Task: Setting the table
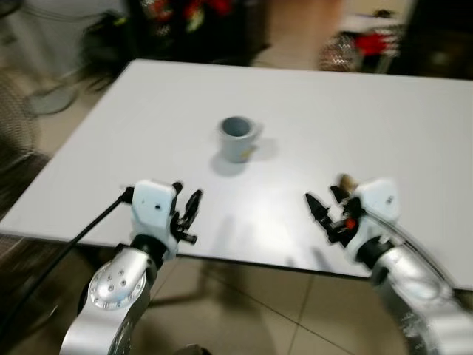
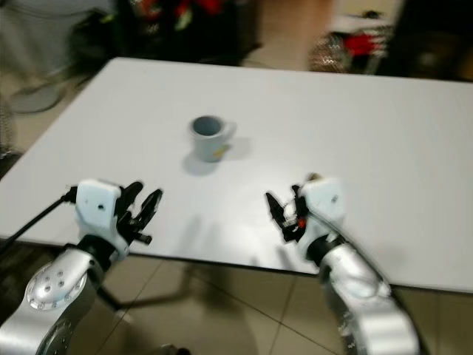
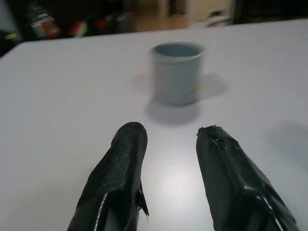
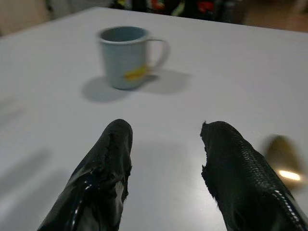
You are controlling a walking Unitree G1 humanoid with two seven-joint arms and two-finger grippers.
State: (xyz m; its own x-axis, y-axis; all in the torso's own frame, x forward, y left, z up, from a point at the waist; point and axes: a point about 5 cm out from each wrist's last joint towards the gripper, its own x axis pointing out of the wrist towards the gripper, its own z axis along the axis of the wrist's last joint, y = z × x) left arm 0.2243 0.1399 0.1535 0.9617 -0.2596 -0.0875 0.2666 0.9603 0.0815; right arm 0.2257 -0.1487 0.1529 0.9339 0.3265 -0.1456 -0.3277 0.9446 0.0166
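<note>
With the mug (image 1: 239,137) standing upright mid-table (image 1: 384,126), well beyond both empty, parted grippers, left (image 1: 186,211) and right (image 1: 319,210), I judge whichever reaches should come in level, straddle the body, avoid the handle and close gently.

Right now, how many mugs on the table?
1. A pale grey-blue ceramic mug stands upright near the middle of the white table, ahead of both grippers, handle toward the robot's right. None seem hidden.
</note>
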